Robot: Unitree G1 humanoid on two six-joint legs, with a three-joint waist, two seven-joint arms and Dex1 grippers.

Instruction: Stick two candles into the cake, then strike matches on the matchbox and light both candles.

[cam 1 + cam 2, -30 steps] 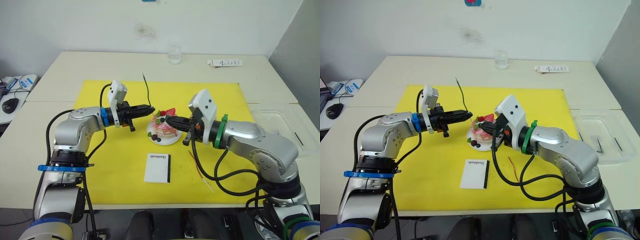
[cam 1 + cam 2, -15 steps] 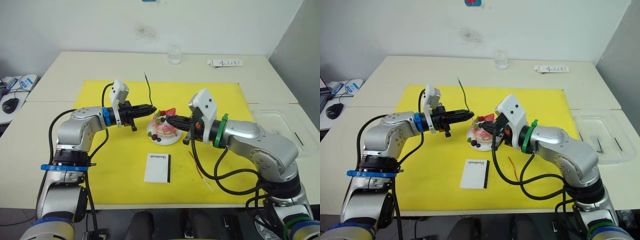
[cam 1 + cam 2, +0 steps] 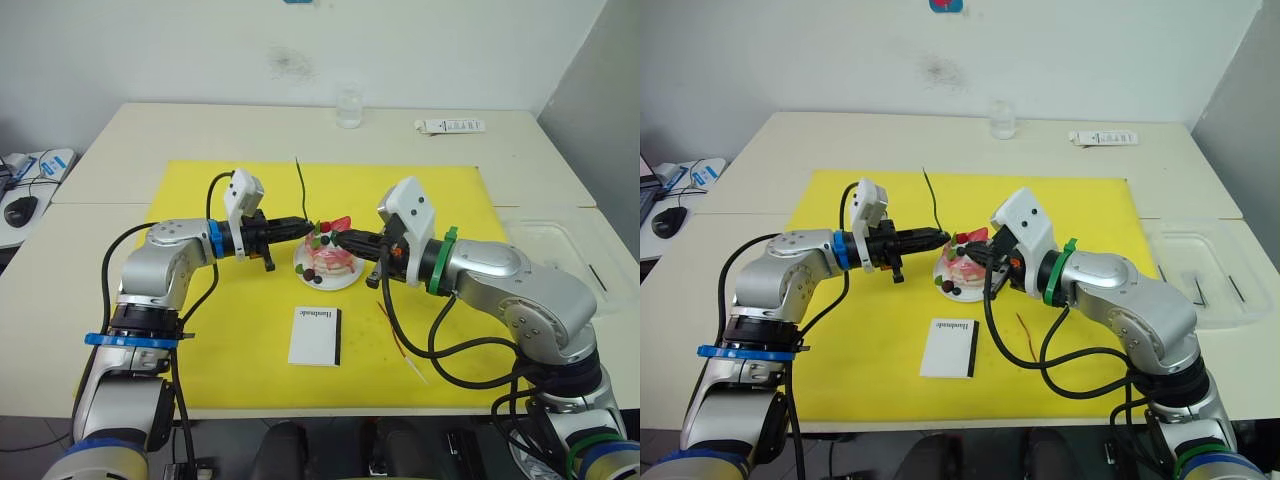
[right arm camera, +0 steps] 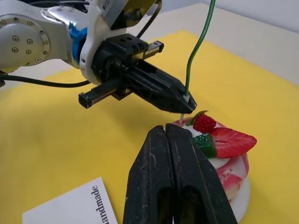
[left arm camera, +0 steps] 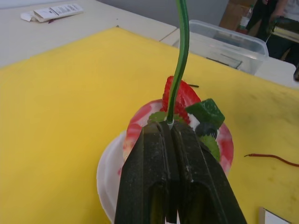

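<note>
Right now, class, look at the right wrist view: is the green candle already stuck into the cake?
No: the left gripper holds the green candle by its lower end, just above the cake.

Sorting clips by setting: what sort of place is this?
Probably an office or lab room used for robot tests: plain cream tables, a yellow mat as work area, a computer mouse on a side desk.

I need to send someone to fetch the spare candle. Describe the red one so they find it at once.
Start at the yellow mat and find the flat white rectangular matchbox near its front edge. Just to the robot's right of it lies the thin, wavy red candle, flat on the mat. The other candle, green, stands upright in the left tool beside the pink-and-white cake.
</note>
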